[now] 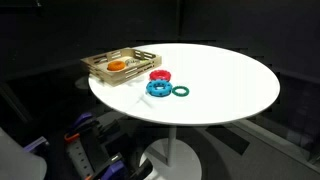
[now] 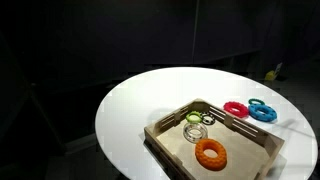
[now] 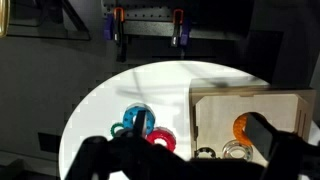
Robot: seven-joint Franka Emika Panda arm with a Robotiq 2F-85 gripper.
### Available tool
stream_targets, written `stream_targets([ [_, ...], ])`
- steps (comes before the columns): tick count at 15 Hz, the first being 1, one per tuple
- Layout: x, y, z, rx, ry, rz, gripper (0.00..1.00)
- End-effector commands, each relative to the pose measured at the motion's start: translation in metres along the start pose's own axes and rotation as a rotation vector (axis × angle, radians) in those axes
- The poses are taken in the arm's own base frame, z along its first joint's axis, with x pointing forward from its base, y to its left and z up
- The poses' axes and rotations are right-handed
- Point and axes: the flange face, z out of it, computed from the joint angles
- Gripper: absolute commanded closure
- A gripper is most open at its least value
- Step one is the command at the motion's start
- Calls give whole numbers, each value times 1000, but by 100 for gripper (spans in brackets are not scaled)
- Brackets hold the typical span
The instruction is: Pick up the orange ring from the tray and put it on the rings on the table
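The orange ring [image 1: 117,66] lies flat in the wooden tray [image 1: 100,70] at the table's edge; it also shows in an exterior view [image 2: 210,152] and in the wrist view [image 3: 240,128]. A red ring [image 1: 158,76], a blue ring [image 1: 158,88] and a green ring [image 1: 181,91] lie together on the white table beside the tray. My gripper [image 3: 200,130] is open and empty, high above the table. One finger shows over the blue ring [image 3: 130,118] and the other over the orange ring's edge. The gripper is out of both exterior views.
The tray [image 2: 165,125] also holds a clear ring [image 2: 196,132] and a dark ring [image 2: 197,118]. The round white table [image 1: 230,85] stands on a pedestal in dark surroundings. Equipment with clamps [image 3: 120,25] stands beyond the table's near edge.
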Motion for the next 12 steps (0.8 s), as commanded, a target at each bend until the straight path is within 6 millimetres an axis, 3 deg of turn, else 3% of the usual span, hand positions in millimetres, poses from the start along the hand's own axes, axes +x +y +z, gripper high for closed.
stream_targets([
  [1, 0, 0, -1, 0, 0, 0, 0],
  [5, 0, 0, -1, 0, 0, 0, 0],
  [12, 24, 1, -7, 48, 23, 31, 0],
])
